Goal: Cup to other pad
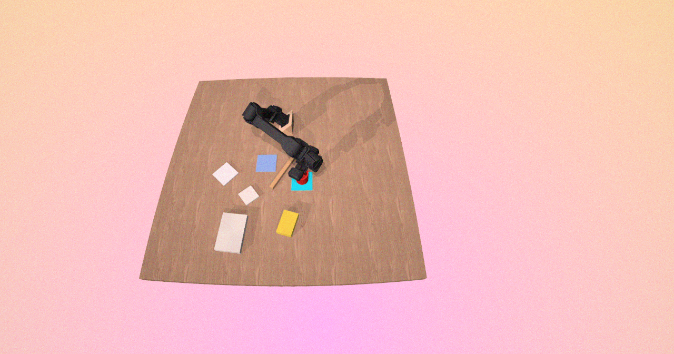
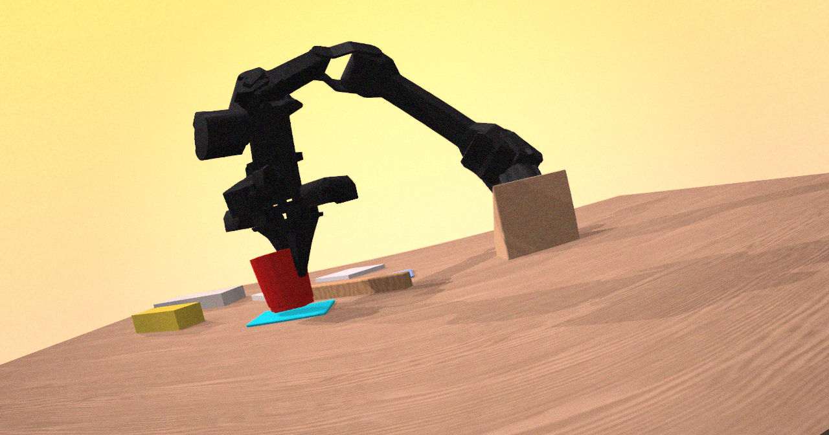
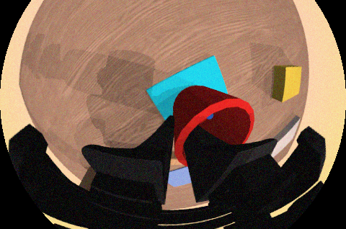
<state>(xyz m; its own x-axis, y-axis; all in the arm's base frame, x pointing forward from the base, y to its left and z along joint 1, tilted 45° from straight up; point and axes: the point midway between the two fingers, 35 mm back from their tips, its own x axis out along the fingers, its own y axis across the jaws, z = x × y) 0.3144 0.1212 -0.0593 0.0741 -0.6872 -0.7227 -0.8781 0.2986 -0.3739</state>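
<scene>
My gripper point(image 2: 295, 263) point(image 3: 176, 119) is shut on the wall of the red cup point(image 1: 301, 179) point(image 2: 281, 285) point(image 3: 202, 101), with one finger inside the rim and one outside. The cup is upright, low over the cyan pad point(image 1: 301, 187) point(image 2: 321, 307) point(image 3: 202, 70); I cannot tell whether its base touches the pad. A blue marble point(image 3: 210, 116) shows inside the cup in the wrist view; the rest of the inside is hidden. The blue pad point(image 1: 266, 163) point(image 2: 410, 273) point(image 3: 180, 178) carries nothing.
A low wooden bar point(image 1: 281, 173) point(image 2: 359, 285) lies between the pads. A yellow block point(image 1: 287, 223) point(image 2: 168, 318) point(image 3: 293, 83), a large white box point(image 1: 230, 232) point(image 2: 223, 298) and two white tiles point(image 1: 225, 173) point(image 1: 248, 195) lie around. A wooden block point(image 2: 535, 215) stands by the arm's base.
</scene>
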